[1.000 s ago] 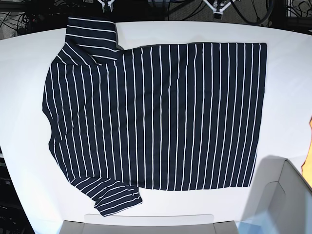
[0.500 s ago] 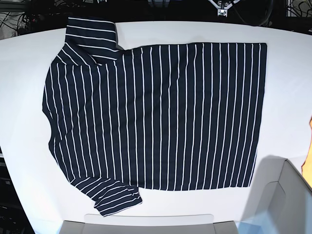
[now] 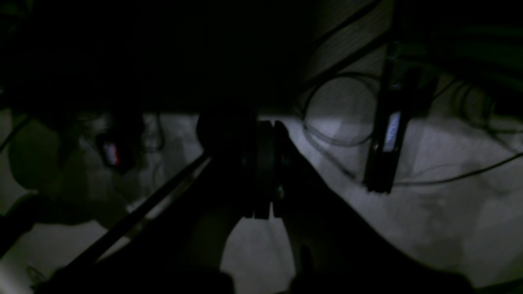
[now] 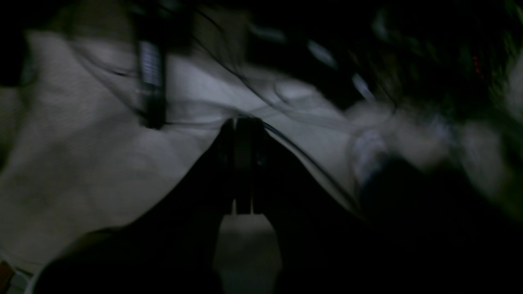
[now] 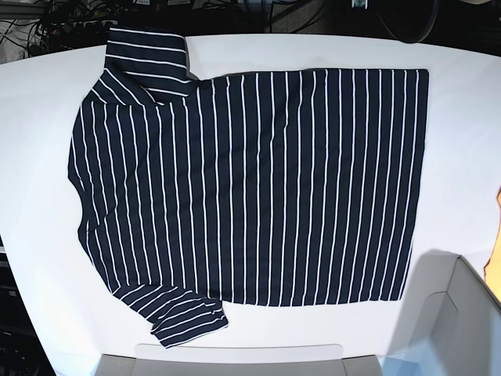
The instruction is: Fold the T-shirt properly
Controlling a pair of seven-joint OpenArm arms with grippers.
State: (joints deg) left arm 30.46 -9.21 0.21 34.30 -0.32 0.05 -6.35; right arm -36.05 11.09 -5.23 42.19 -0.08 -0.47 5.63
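Observation:
The T-shirt (image 5: 250, 188), dark navy with thin white stripes, lies spread flat on the white table (image 5: 462, 117) in the base view. Its neck end points left and its hem right. One sleeve (image 5: 149, 59) sits at the far left corner, the other (image 5: 184, 317) at the near left. Neither gripper touches it, and both have left the base view. The left gripper (image 3: 265, 130) appears shut and empty in its dim wrist view. The right gripper (image 4: 244, 126) is likewise shut and empty. Both hang over a grey surface strewn with cables.
A pale open box (image 5: 454, 313) stands at the near right corner and a flat grey tray edge (image 5: 235, 360) lies along the front. Dark cables (image 5: 63, 27) crowd the space behind the table. An orange object (image 5: 497, 235) peeks in at the right edge.
Both grippers, seen at the table's far edge a second ago, have drawn back out of the base view. The T-shirt has not moved.

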